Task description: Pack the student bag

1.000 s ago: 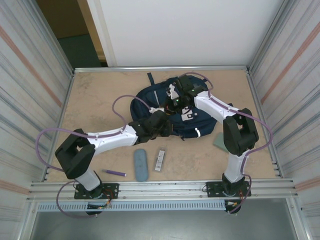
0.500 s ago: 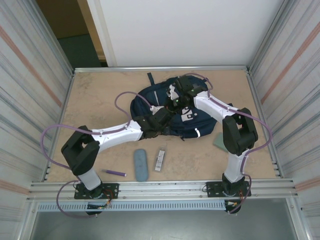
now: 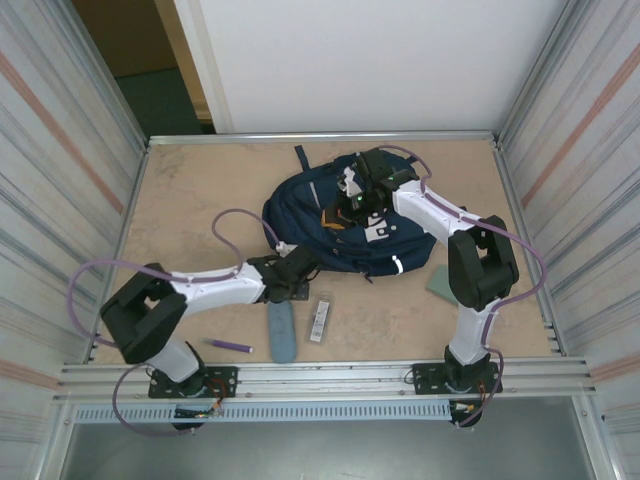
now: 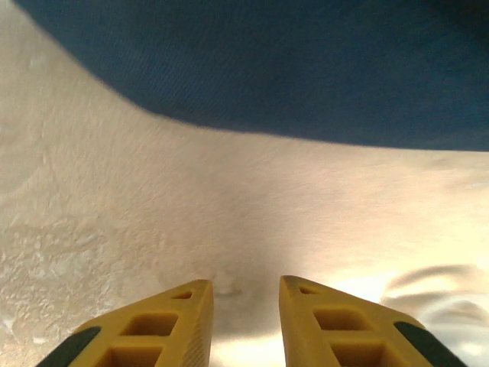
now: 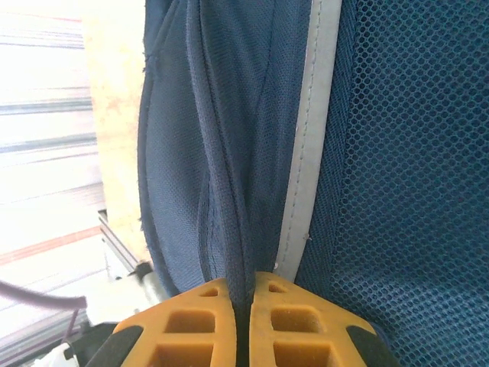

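Note:
The student bag, navy with white stripes, lies flat in the middle of the table. The orange bit on it is my right gripper's fingers. My right gripper sits on top of the bag, shut on a fold of its navy fabric beside a white stripe; its tips pinch the fold. My left gripper hovers low over the bare table at the bag's near-left edge. In the left wrist view its yellow fingers stand a little apart around nothing, with the bag just ahead.
A blue-grey oblong case, a slim striped strip and a purple pen lie near the front edge. A grey-green flat item sits half hidden behind the right arm. Metal walls enclose the table.
My left arm has pulled back off the bag toward the near left, down to the table beside it. Its jaws are narrower than before. The right gripper has kept its hold.

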Motion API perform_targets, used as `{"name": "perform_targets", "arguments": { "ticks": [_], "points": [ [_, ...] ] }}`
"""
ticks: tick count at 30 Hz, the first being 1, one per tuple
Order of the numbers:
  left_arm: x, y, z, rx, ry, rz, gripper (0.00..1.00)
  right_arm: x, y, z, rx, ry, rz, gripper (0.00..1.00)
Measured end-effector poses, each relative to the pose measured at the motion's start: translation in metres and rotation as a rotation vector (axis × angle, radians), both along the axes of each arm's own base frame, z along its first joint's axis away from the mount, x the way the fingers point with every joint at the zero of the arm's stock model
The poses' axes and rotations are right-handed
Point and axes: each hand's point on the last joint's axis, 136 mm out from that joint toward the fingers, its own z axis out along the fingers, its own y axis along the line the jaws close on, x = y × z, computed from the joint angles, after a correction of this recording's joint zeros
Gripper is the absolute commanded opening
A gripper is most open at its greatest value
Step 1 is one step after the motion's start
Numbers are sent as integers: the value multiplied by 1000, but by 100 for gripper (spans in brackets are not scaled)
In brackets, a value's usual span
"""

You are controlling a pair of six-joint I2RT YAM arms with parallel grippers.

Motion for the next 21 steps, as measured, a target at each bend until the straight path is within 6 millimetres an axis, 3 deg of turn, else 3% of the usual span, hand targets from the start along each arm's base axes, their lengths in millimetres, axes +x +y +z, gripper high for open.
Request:
{"name": "perform_targets", "arguments": {
  "ticks": [7, 11, 14, 21],
  "points": [
    [15, -39, 101, -278, -207, -100, 31, 0, 1, 1, 9, 2, -1, 3],
    [28, -59, 135, -344, -274, -117, 35, 1, 2, 2, 15, 3, -3, 3],
    [37, -71, 133, -346, -284, -128, 40, 2, 4, 5, 28, 6, -11, 5],
    [47, -85, 84, -246, -216, -146, 43, 4, 4, 8, 49, 11, -15, 6]
  ]
}}
